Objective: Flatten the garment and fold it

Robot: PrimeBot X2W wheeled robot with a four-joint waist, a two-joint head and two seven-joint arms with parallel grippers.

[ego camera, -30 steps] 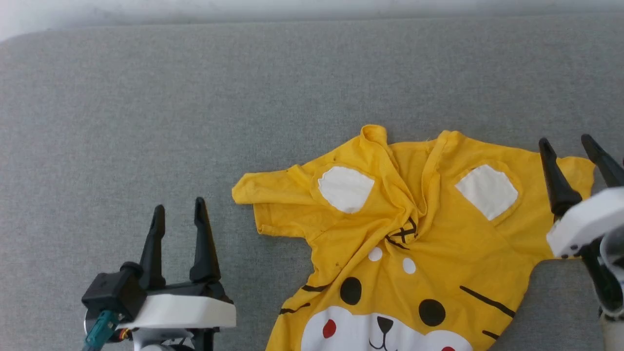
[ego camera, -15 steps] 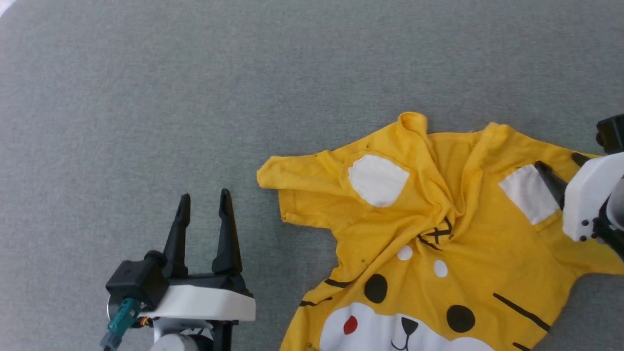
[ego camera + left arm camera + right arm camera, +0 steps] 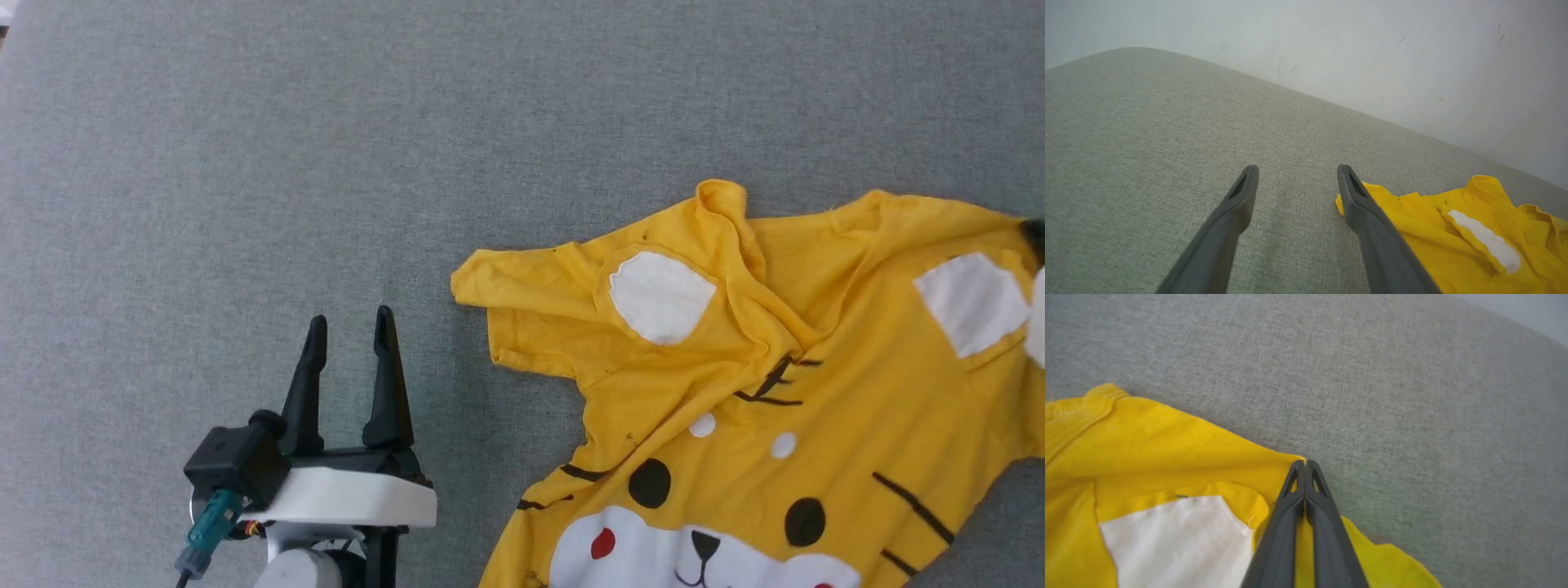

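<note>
garment [image 3: 735, 384]: is looking like thin yellow cloth, matt and soft, creasing near the collar.
worktop [image 3: 245, 163]: is showing a grey woven cloth cover, matt and finely rough.
left claw [image 3: 350, 317]: fingers are looking like smooth, dark, matt plastic; the white shell behind them is showing a faint sheen.
right claw [image 3: 1305, 462]: fingers are showing the same smooth dark finish.
wall [image 3: 1372, 49]: is looking pale, matt, lightly scuffed.

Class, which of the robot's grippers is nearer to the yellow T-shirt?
Right. The right gripper is shut on an edge of the yellow T-shirt; the left gripper stands open over the grey surface, beside the shirt, not touching it.
</note>
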